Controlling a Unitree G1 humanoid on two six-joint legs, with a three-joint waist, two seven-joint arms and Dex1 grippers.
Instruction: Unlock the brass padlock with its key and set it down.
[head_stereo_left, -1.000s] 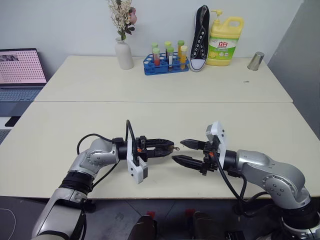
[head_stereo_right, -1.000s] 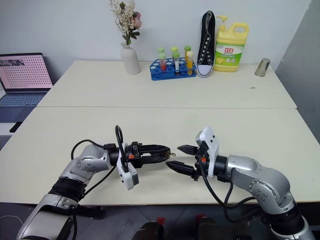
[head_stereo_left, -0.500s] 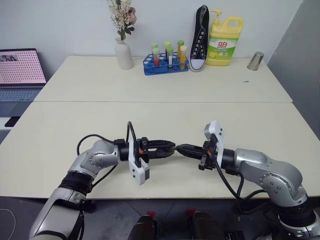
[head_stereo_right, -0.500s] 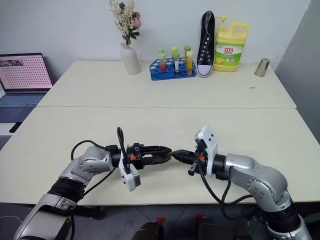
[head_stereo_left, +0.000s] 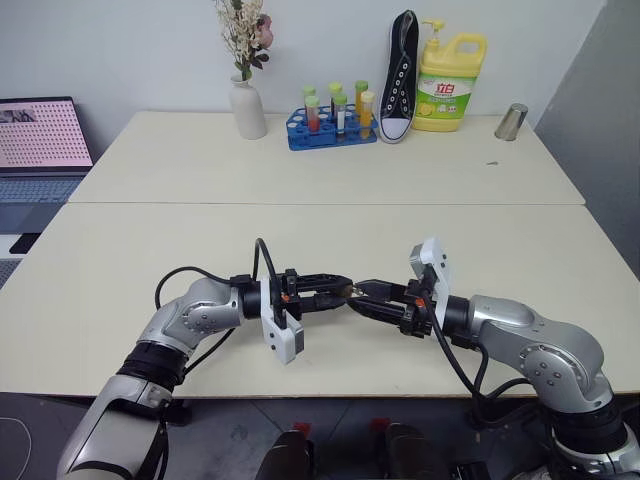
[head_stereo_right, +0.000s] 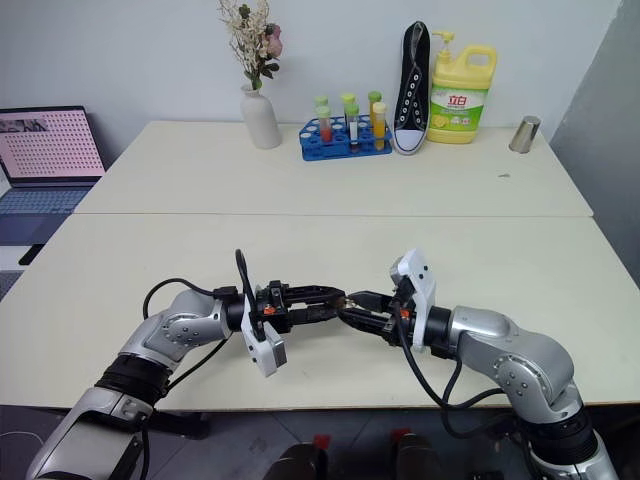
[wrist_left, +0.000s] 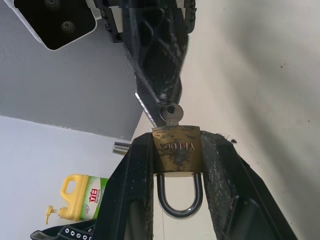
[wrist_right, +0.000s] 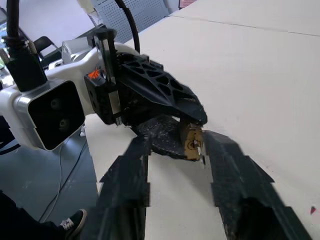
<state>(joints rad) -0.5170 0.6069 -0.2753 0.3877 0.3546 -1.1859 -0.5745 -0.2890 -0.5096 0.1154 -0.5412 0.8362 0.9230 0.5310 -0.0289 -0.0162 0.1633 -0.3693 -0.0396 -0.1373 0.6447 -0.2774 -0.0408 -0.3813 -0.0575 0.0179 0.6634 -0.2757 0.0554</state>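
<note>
Two claws meet at the lower centre of the frame, above the near bench. One brass padlock (wrist_left: 177, 150) sits clamped between the left claw (head_stereo_left: 343, 291) fingers, its silver shackle pointing back toward that wrist. One key (wrist_left: 171, 113) stands in the padlock's base. Fingers of the right claw (wrist_right: 175, 150) stand apart on either side of lock and key, gripping nothing visible. One vase (head_stereo_left: 247, 108), one tube rack (head_stereo_left: 330, 128), one shoe (head_stereo_left: 400, 74) and one yellow bottle (head_stereo_left: 450, 82) line the upper edge.

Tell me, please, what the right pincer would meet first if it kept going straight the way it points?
Most likely the small silver key protruding from the brass padlock, which the left pincer clamps directly ahead of the right pincer.
</note>
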